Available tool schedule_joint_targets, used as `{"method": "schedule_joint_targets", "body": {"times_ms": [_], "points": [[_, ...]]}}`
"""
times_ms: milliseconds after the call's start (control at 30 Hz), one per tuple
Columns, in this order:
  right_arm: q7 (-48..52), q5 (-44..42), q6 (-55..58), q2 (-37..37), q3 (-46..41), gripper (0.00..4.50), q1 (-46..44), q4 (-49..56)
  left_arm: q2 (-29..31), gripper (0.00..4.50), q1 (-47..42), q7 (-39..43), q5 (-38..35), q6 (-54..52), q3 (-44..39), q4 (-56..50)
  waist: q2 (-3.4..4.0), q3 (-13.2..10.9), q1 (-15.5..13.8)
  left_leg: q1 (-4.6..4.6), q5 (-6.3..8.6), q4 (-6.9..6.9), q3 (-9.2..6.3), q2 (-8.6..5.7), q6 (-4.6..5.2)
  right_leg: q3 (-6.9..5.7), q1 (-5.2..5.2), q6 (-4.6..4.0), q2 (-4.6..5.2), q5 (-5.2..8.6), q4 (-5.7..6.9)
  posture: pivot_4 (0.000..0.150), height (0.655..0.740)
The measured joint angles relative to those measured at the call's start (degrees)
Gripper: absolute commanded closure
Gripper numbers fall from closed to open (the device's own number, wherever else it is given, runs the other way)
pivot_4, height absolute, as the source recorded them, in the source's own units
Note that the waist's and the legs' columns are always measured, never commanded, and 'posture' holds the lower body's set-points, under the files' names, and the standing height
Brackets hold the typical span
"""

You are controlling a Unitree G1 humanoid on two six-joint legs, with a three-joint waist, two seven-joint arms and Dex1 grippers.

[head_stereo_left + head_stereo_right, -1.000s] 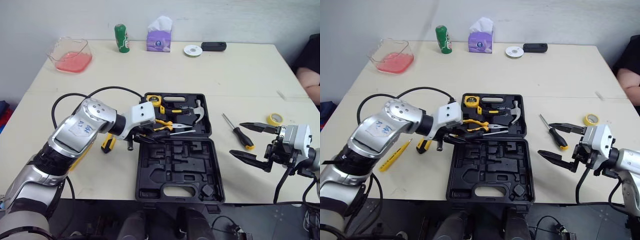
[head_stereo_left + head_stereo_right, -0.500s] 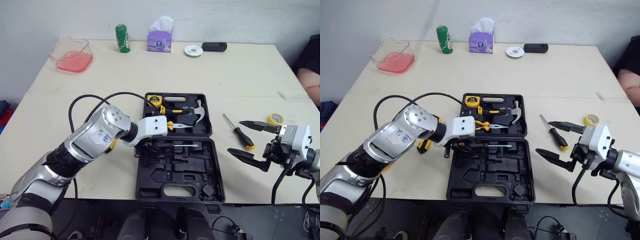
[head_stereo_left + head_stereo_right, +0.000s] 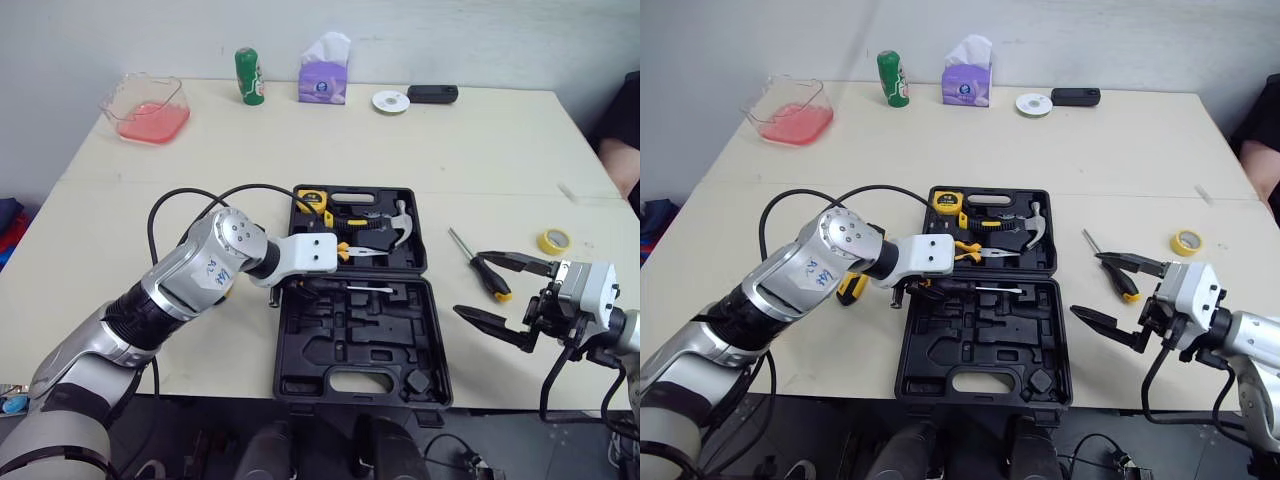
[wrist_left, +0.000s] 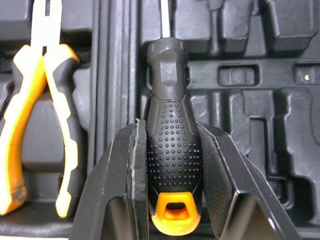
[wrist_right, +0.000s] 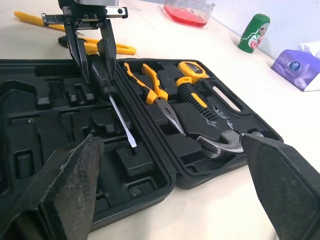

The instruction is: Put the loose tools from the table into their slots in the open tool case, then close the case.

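Hovering at the case (image 3: 292,372) hinge, left jaws clamp a screwdriver (image 4: 168,80); right jaws gape.

Nothing can be read for certain: the blue handwriting on the white label (image 3: 213,270) on the left arm is too small to make out.

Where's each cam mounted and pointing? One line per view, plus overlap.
Left eye view: head, looking forward and down at the table and open tool case; both arms show, left gripper over the case, right gripper open beside it.
Right eye view: stereo twin, same scene.
Left wrist view: left wrist, looking along its fingers into the case; they clamp the screwdriver.
Right wrist view: right wrist, looking low across the case toward the left gripper; own fingers frame it.
Shared: both wrist views show the screwdriver and pliers.
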State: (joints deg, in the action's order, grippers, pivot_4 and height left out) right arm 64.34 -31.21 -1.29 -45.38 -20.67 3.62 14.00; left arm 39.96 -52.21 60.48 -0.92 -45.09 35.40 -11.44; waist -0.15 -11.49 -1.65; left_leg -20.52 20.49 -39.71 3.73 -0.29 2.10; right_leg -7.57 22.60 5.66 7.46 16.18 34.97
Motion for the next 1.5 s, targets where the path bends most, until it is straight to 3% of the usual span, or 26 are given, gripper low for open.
{"method": "schedule_joint_targets", "body": {"times_ms": [567, 800, 1067, 1200, 1300, 1400, 1500], "points": [[0.4, 0.9, -2.6, 1.3, 0.0, 0.00, 0.5, -0.9, -1.5, 3.50, 0.1, 1.3, 2.8, 1.4, 0.0, 0.8, 0.00, 0.0, 0.0, 0.00, 0.01, -0.15, -0.04, 0.00, 0.01, 0.01, -0.03, 0.01, 0.01, 0.00, 0.09, 0.150, 0.7400], [0.5, 1.1, -3.5, 1.3, 0.1, 0.00, 0.4, -1.3, -3.1, 0.32, 1.5, 2.5, 1.8, 2.6, -0.9, 0.5, 0.00, 0.0, 0.0, 0.00, 0.01, -0.23, -0.07, 0.00, 0.02, 0.00, -0.08, 0.01, 0.03, -0.01, 0.11, 0.150, 0.7400], [0.0, 1.6, -3.3, 1.3, 0.2, 0.00, 0.8, -1.2, -2.8, 0.32, 4.4, 3.4, -1.8, 8.9, -8.5, 1.1, 0.00, 0.0, 0.1, 0.00, 0.01, -0.24, -0.08, 0.02, 0.02, 0.01, -0.07, 0.02, 0.03, -0.01, 0.12, 0.150, 0.7400], [-0.1, 1.9, -3.4, 1.3, 0.2, 0.00, 0.7, -1.3, -8.5, 0.32, 8.8, 5.3, -11.1, 21.0, -19.4, 5.3, 0.02, 0.0, 0.1, 0.00, 0.01, -0.27, -0.09, 0.02, 0.02, 0.00, -0.08, 0.02, 0.07, -0.01, 0.14, 0.150, 0.7400], [0.0, 2.1, -3.6, 1.2, 0.2, 0.00, 1.0, -1.3, -9.0, 0.32, 11.9, 7.4, -15.9, 26.6, -25.5, 9.2, 0.02, 0.0, 0.2, 0.01, 0.01, -0.27, -0.10, 0.02, 0.02, -0.03, -0.07, 0.02, 0.05, -0.02, 0.13, 0.150, 0.7400], [0.2, 2.3, -3.7, 0.9, -0.2, 0.00, 2.1, -2.2, -6.8, 1.15, 15.1, 8.4, -15.8, 32.1, -28.5, 14.9, 0.04, 0.0, 0.3, 0.08, 0.02, -0.23, -0.01, 0.02, 0.02, -0.01, -0.08, 0.02, 0.03, -0.01, 0.15, 0.150, 0.7400], [0.2, 2.5, -3.7, 0.9, -0.6, 0.00, 2.1, -2.8, -8.1, 2.50, 16.9, 8.9, -16.9, 35.4, -30.1, 16.8, 0.03, 0.0, -0.1, 0.00, 0.05, -0.29, -0.07, 0.00, 0.07, -0.04, -0.08, 0.05, 0.07, -0.03, 0.11, 0.150, 0.7400]]}}
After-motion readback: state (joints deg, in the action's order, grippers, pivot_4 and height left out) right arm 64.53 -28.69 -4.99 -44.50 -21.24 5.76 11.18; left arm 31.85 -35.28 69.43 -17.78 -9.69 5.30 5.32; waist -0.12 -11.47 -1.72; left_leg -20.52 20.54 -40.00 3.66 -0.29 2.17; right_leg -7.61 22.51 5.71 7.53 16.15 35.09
